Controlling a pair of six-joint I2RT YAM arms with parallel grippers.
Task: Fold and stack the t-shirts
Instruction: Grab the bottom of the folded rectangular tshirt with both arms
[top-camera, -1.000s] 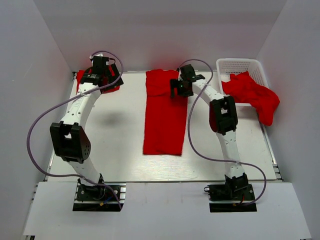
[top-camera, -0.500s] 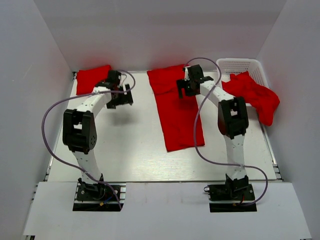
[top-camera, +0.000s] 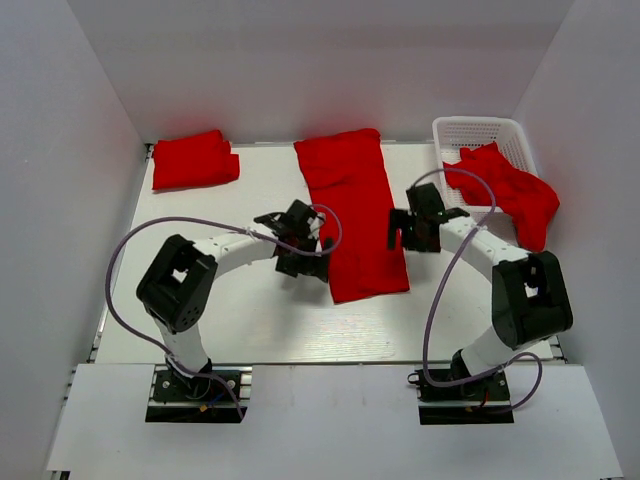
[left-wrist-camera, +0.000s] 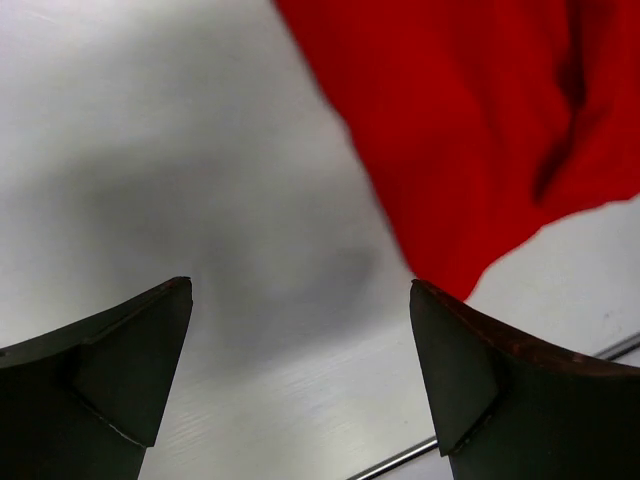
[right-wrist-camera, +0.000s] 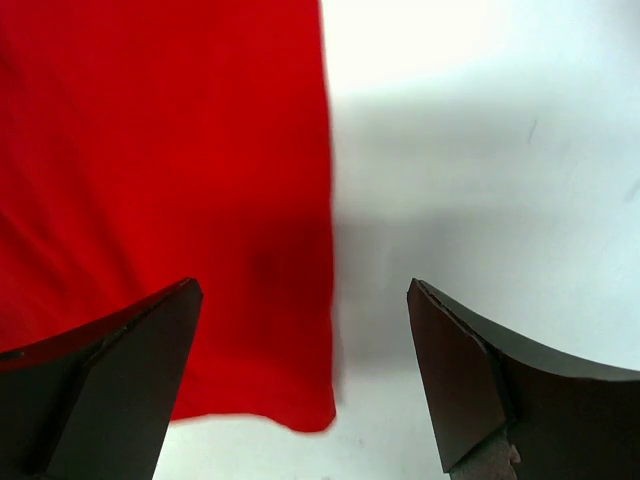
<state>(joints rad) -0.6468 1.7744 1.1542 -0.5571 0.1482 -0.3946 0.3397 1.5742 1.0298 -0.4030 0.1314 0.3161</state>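
The left gripper is holding its fingers wide apart, gripping nothing, by the near left corner of the long red t-shirt. The right gripper is gaping too, hanging over the shirt's right edge. Both arms are bending low over the desk. The white basket is holding crumpled red t-shirts — one spilling over its rim. A folded t-shirt is lying far left. Both grippers have come nearer from the far side since a moment ago.

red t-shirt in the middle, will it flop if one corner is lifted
Probably floppy: the folded red t-shirt lies flat with soft wrinkles, so a lifted corner would likely drape. Thin cloth on the smooth table, it may bunch rather than slide when pushed.
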